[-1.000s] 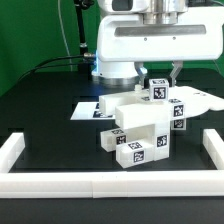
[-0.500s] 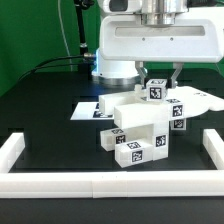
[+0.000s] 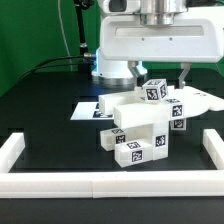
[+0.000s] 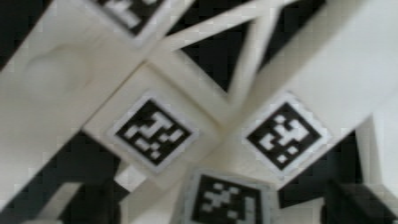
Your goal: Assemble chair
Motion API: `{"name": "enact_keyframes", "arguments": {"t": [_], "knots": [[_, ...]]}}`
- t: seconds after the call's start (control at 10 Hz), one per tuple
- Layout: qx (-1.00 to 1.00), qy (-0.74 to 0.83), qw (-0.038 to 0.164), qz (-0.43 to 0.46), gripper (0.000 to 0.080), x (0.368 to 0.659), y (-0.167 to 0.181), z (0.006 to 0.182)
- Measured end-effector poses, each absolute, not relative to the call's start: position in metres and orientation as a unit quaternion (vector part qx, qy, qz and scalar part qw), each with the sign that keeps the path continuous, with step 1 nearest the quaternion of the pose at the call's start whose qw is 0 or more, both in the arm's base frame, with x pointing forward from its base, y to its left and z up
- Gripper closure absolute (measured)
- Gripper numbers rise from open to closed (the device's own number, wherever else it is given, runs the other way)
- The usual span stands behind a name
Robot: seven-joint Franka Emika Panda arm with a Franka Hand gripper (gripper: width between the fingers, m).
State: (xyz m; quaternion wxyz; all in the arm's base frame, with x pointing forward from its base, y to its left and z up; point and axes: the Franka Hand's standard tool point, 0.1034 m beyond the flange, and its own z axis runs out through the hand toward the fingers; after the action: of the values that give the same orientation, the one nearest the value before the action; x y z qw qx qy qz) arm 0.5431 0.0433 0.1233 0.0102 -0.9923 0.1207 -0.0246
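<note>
The chair (image 3: 145, 125) is a stack of joined white blocky pieces with black-and-white tags at the middle of the table. A tagged square piece (image 3: 154, 91) stands on top of it. My gripper (image 3: 160, 72) hangs right above this piece, open, with one finger on each side and a gap to it. In the wrist view the tagged top piece (image 4: 228, 195) sits between my dark fingers (image 4: 39, 198), with two more tagged faces (image 4: 157, 130) and the X-braced panel (image 4: 214, 50) beyond it.
The marker board (image 3: 88, 108) lies flat under the chair at the exterior view's left. White border rails run along the front (image 3: 110, 184), left (image 3: 14, 150) and right (image 3: 213, 146). The robot's white base (image 3: 150, 45) stands behind.
My fingers have spread apart from the top tagged piece, which they were closed around before. The piece stays on the chair.
</note>
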Motion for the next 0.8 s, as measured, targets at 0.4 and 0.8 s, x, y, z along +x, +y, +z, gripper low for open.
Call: {"name": "enact_keyframes", "arguments": {"t": [0.4,0.8], "knots": [[-0.989,-0.143,0.001,-0.034,0.0152,0.5434,0.0395,0.127],[-0.951,-0.307,-0.014,-0.037,0.0151,0.5531,0.04,0.1287]]}}
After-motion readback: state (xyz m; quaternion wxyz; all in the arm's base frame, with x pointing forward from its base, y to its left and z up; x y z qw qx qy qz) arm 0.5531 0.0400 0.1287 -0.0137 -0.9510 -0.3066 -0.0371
